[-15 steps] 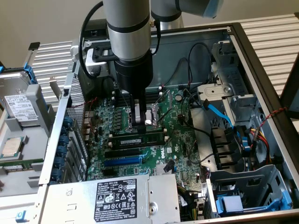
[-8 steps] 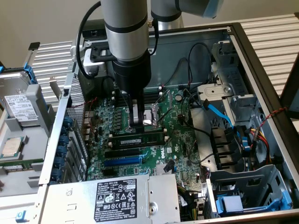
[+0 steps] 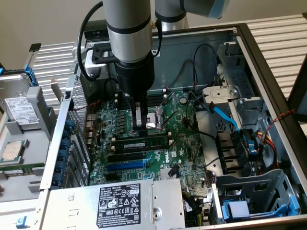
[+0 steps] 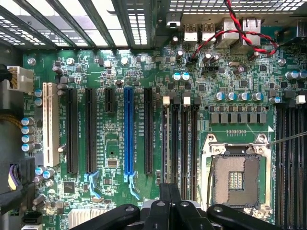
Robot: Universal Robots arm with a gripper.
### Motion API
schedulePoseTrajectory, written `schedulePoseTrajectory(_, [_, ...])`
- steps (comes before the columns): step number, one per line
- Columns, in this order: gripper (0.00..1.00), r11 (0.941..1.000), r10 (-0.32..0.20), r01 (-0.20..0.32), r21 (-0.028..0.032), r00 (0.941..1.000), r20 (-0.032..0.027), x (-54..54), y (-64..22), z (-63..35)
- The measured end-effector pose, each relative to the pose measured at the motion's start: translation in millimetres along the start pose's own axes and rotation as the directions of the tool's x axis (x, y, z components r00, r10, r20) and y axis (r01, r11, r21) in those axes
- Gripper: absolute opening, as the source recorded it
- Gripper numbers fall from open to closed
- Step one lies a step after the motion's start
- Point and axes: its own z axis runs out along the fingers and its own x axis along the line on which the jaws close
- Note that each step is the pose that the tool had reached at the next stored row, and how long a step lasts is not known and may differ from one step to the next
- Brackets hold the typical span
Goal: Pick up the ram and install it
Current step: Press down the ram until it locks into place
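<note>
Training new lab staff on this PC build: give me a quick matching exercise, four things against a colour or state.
Things:
1. ram
2. tool
3. long expansion slot
4. twisted wires

Colour or state:
A. blue
B. red and black
C. shut
D. green with a white label strip

Pairs: 1-D, 2-C, 3-A, 4-B

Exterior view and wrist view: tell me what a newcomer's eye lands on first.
The big grey arm plunges into the open computer case, its hand shut just above the ram lying along the green motherboard. In the wrist view, the blue slot stands out among black ones, beside the bare CPU socket.
</note>
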Motion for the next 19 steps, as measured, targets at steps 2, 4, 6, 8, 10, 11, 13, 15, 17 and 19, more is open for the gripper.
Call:
schedulePoseTrajectory(2, [0.10,1.0000,0.000,0.000,0.0000,1.0000,0.0000,0.0,0.0,0.0])
schedulePoseTrajectory(4, [0.10,1.0000,0.000,0.000,0.0001,1.0000,-0.0007,-0.5,0.1,0.1])
schedulePoseTrajectory(6, [0.10,1.0000,0.000,0.000,0.0003,1.0000,-0.0015,-1.4,1.0,0.2])
schedulePoseTrajectory(8, [0.10,1.0000,0.000,0.000,0.0003,1.0000,-0.0018,-1.5,1.6,0.2])
schedulePoseTrajectory(10, [0.10,1.0000,0.000,0.000,0.0003,1.0000,-0.0018,-2.0,3.4,0.2])
schedulePoseTrajectory(11, [0.10,1.0000,0.000,0.000,0.0003,1.0000,-0.0019,-2.5,4.2,0.3])
schedulePoseTrajectory(13, [0.10,1.0000,0.000,0.000,0.0002,1.0000,-0.0026,-3.7,5.5,0.4])
schedulePoseTrajectory(15, [0.10,1.0000,0.000,0.000,0.0003,1.0000,-0.0041,-5.6,6.2,0.6])
schedulePoseTrajectory(17, [0.10,1.0000,0.000,0.000,0.0005,1.0000,-0.0067,-9.2,6.6,0.9])
schedulePoseTrajectory(19, [0.10,1.0000,0.000,0.000,0.0006,1.0000,-0.0092,-12.9,6.8,1.3])
